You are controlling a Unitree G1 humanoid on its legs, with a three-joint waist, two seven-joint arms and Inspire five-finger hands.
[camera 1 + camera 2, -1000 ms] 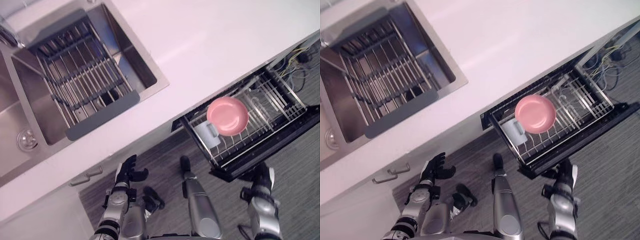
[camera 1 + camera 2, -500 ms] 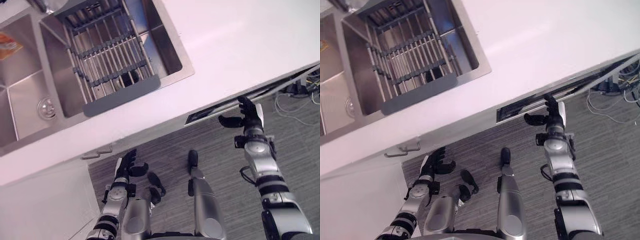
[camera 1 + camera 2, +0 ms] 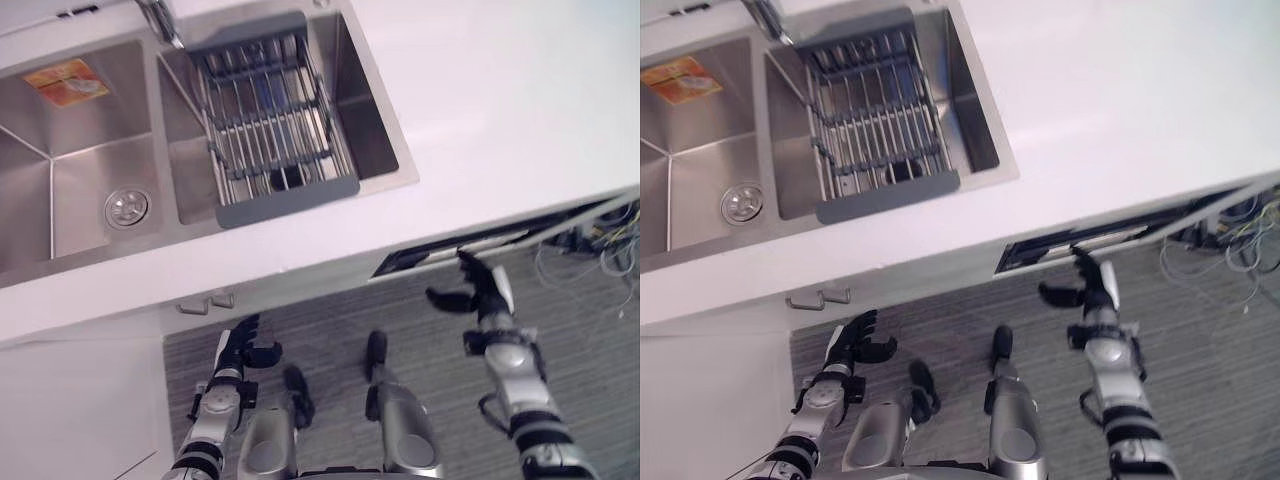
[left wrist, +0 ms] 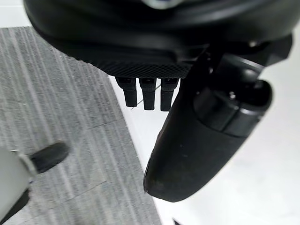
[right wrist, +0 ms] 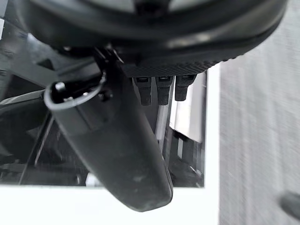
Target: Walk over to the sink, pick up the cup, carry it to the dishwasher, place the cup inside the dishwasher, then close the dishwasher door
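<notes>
The dishwasher drawer (image 3: 450, 255) under the white counter (image 3: 500, 110) is pushed almost fully in, leaving a narrow dark slit with a strip of rack showing. My right hand (image 3: 482, 298) hovers just in front of that slit, fingers straight and spread, holding nothing. In the right wrist view its thumb (image 5: 117, 150) points at the slim gap of the drawer (image 5: 187, 140). My left hand (image 3: 240, 352) hangs low by the cabinet front, fingers relaxed and empty. In the left wrist view its thumb (image 4: 201, 140) shows against the white cabinet front.
A double steel sink (image 3: 60, 150) sits in the counter, with a dark wire rack (image 3: 270, 120) across its right basin and an orange label (image 3: 65, 80) in the left one. A cabinet handle (image 3: 205, 302) is below. Loose cables (image 3: 600, 240) lie at right on the grey floor.
The drawer, pulled out a second ago with a white cup and pink bowl in its rack, is now nearly shut. My right hand rose to its front, then drew back slightly. The camera shifted.
</notes>
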